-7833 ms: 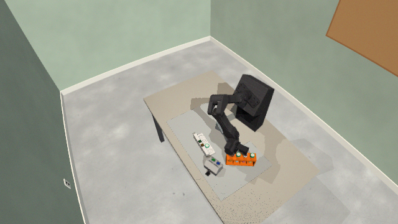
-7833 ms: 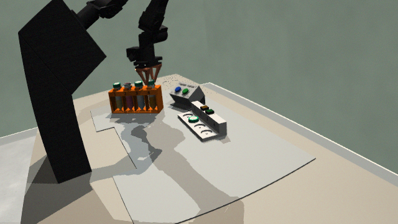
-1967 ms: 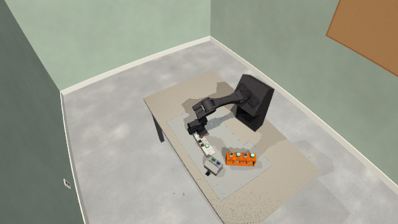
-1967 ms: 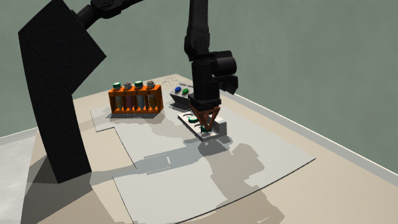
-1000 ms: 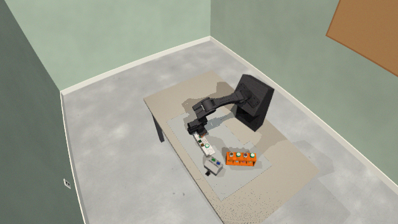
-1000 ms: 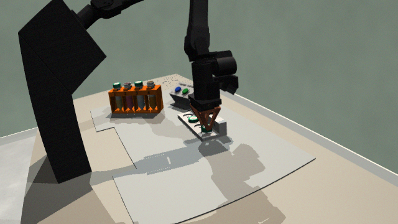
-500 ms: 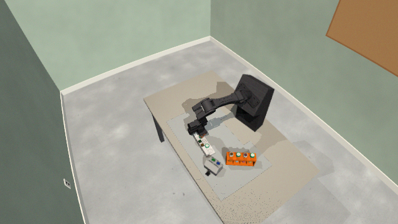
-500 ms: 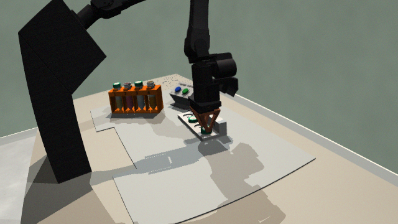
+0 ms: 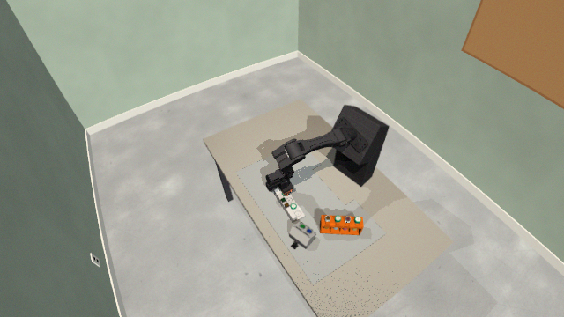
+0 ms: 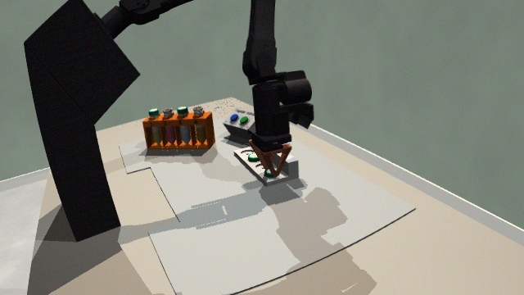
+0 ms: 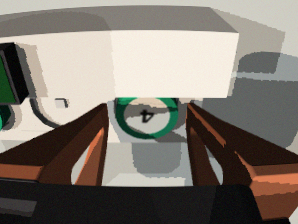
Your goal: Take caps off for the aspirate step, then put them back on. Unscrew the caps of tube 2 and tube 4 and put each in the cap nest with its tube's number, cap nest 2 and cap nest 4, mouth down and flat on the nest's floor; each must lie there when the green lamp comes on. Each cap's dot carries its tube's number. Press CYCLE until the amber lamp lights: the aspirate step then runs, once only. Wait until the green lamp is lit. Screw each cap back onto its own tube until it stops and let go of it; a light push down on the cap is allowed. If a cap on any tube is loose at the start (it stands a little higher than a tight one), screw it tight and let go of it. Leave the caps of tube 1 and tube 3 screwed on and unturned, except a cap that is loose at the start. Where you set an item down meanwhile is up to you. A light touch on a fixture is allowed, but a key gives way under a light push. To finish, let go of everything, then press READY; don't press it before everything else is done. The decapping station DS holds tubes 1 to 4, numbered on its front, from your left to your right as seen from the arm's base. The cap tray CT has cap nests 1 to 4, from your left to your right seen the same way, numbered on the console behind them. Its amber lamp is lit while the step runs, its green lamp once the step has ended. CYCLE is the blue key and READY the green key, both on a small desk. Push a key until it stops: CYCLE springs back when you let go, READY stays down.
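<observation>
My gripper (image 10: 271,171) stands straight down over the near end of the cap tray (image 10: 260,165). Its fingers are open. The green cap marked 4 (image 11: 147,115) sits mouth down on the nest floor between the fingers, with a gap on each side. It also shows in the exterior view (image 10: 268,174). A second green cap (image 10: 253,156) lies in a nest further along the tray. In the orange decapping station (image 10: 178,130), tube 2 (image 10: 168,111) and tube 4 (image 10: 198,110) stand without caps. Tube 1 (image 10: 154,111) and tube 3 (image 10: 182,110) carry green caps.
The white console block (image 11: 173,63) rises right behind the nest. The small key desk (image 10: 239,124) with the blue key (image 10: 234,117) and the green key (image 10: 244,120) stands beyond the tray. The arm's black pedestal (image 10: 78,123) stands at the left.
</observation>
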